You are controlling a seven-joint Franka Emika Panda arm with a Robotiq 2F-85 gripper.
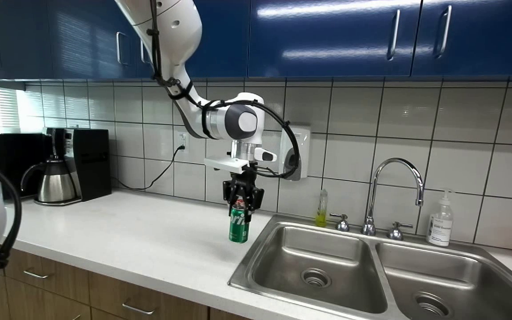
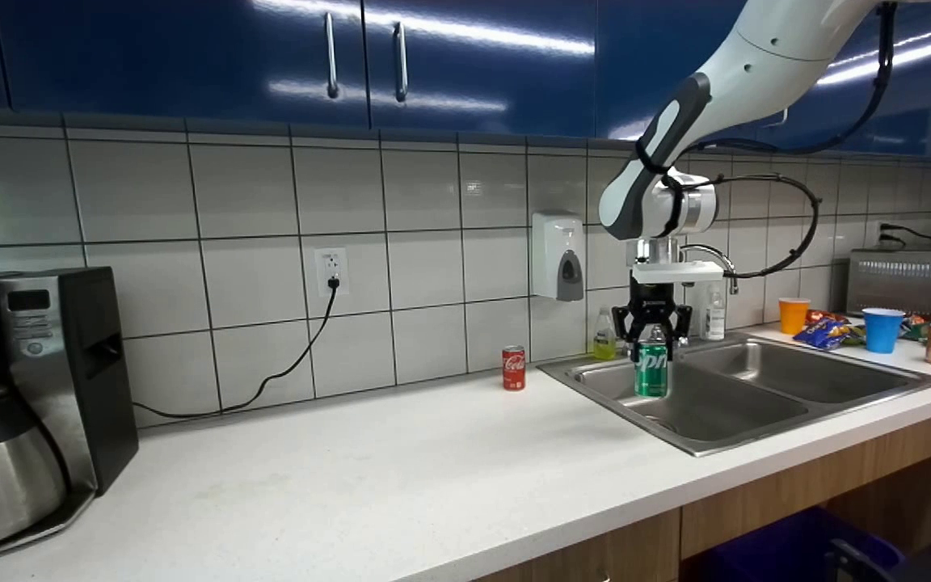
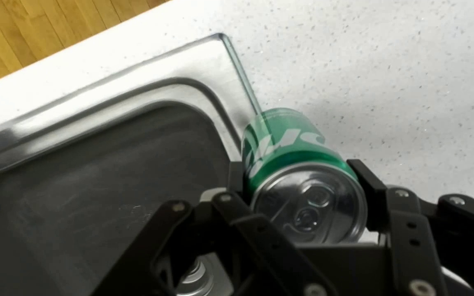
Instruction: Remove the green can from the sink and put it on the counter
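My gripper (image 1: 240, 214) is shut on the green can (image 1: 238, 229), one finger on each side of its upper part. The can is upright and off the surface. In an exterior view the gripper (image 2: 652, 354) and the green can (image 2: 650, 378) appear in front of the sink's near-left basin. In the wrist view the gripper (image 3: 300, 176) holds the can (image 3: 290, 133) with its silvery top toward the camera, over the line between the sink's side rim (image 3: 198, 61) and the counter (image 3: 385, 82). The sink (image 1: 384, 275) and the counter (image 1: 149, 240) show in both exterior views.
A red can (image 2: 514, 368) stands on the counter by the back wall. A faucet (image 1: 374, 195) and soap bottles (image 1: 441, 222) line the sink's back. A coffee maker (image 1: 87, 164) stands at one end. Cups (image 2: 882, 331) and snack bags (image 2: 825, 331) lie beyond the sink.
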